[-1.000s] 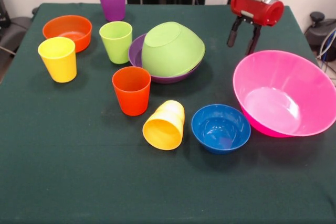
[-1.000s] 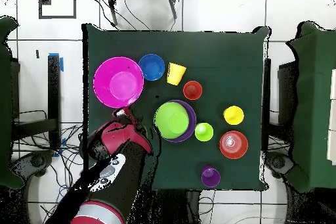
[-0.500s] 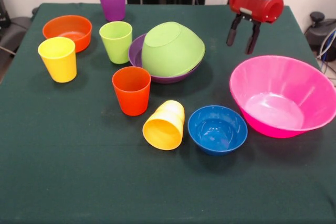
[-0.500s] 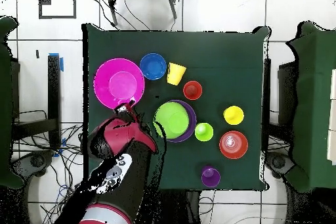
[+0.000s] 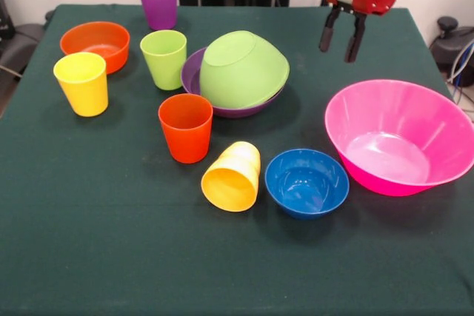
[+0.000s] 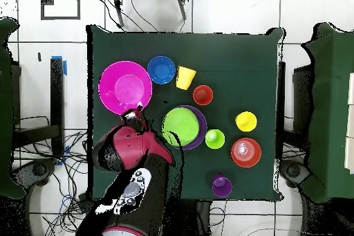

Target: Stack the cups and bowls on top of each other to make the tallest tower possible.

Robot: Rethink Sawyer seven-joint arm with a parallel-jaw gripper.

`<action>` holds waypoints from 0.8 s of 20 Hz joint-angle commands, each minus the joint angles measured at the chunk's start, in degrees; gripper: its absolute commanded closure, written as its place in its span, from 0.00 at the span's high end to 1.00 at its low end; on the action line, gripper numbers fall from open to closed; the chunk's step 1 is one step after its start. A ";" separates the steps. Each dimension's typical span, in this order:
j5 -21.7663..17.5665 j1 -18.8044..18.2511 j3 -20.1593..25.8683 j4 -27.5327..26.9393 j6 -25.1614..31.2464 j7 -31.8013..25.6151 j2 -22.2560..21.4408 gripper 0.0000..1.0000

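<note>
Nearest on the green-covered counter (image 5: 111,257), a yellow-orange cup (image 5: 232,176) is seen lying on its side, its mouth turned toward the near edge. Just beside it, a small blue bowl (image 5: 307,182) is set upright, and close to that bowl's other side the big pink bowl (image 5: 404,136) is found resting level on the cloth.

A little farther back, an orange-red cup (image 5: 186,127) is stood upright, with a yellow cup (image 5: 81,83) well apart from it toward the counter's side. Behind these, a lime green cup (image 5: 164,58) is placed upright just beside a purple bowl (image 5: 194,72). A lime green bowl (image 5: 243,69) is laid upside down and tilted inside the purple one, covering most of it. An orange bowl (image 5: 96,44) is seen beside the yellow cup, and a purple cup (image 5: 158,2) is stood at the far edge.

Farthest back, the pincer (image 5: 341,33) is held above the cloth beyond the pink bowl's far rim, touching nothing. Its two dark fingers (image 5: 326,31) are spread apart with clear space between them, and nothing is gripped.
</note>
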 commanded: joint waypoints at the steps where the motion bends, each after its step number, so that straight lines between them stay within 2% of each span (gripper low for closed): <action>1: -4.42 -0.15 5.91 2.71 2.33 -4.36 2.09 1.00; 8: -2.34 4.03 1.65 -2.05 -2.16 -0.64 9.83 1.00; 11: 0.03 6.95 -0.78 -4.55 -2.62 1.26 13.22 1.00; 16: 1.93 8.52 -2.18 -6.67 -2.50 2.23 15.50 1.00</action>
